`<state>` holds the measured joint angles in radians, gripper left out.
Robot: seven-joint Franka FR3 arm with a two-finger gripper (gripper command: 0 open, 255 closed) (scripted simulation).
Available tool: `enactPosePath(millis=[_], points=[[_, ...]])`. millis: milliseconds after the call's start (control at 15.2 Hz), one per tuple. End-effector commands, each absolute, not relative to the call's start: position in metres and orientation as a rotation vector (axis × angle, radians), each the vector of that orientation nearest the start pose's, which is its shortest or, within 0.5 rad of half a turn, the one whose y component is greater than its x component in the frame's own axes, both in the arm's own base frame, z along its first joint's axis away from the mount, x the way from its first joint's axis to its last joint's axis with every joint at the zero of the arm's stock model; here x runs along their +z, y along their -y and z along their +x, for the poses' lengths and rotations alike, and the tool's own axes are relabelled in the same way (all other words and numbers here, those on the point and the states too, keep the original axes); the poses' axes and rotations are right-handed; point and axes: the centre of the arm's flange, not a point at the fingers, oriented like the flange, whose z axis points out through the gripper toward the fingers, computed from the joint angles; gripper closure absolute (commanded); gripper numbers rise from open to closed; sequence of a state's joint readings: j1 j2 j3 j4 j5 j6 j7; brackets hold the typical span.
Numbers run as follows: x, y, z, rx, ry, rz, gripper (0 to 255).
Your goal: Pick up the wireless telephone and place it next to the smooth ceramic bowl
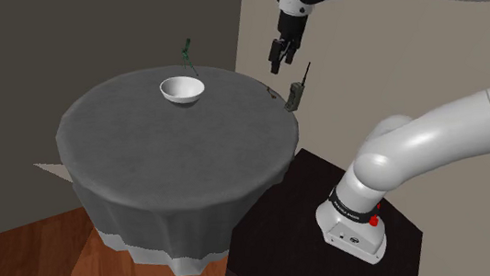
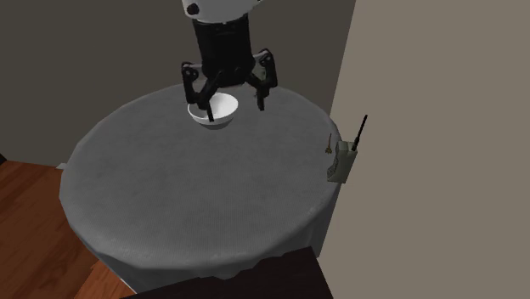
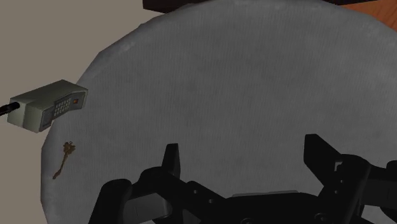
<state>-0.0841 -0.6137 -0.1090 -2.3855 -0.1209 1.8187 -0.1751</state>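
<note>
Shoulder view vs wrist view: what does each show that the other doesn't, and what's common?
Shoulder view adds the white bowl and a green figurine beyond it, plus the white arm. Wrist view adds the keypad on the phone and the jaws standing apart, empty. Shared: the phone at the grey table edge, with the gripper apart from it.

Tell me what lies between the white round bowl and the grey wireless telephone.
Mostly bare grey tablecloth; a small brown key-like trinket lies close beside the grey telephone, toward the white round bowl, in the second exterior view.
</note>
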Motion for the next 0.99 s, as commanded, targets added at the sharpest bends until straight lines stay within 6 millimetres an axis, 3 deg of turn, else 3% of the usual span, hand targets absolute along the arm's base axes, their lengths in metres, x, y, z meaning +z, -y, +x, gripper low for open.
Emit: enactPosePath(millis=[0,924], points=[[0.525,0.112,0.367,-0.025,0.050,-3.209,0],[0.439,0.268,0.413,0.189,0.077,-3.245,0]])
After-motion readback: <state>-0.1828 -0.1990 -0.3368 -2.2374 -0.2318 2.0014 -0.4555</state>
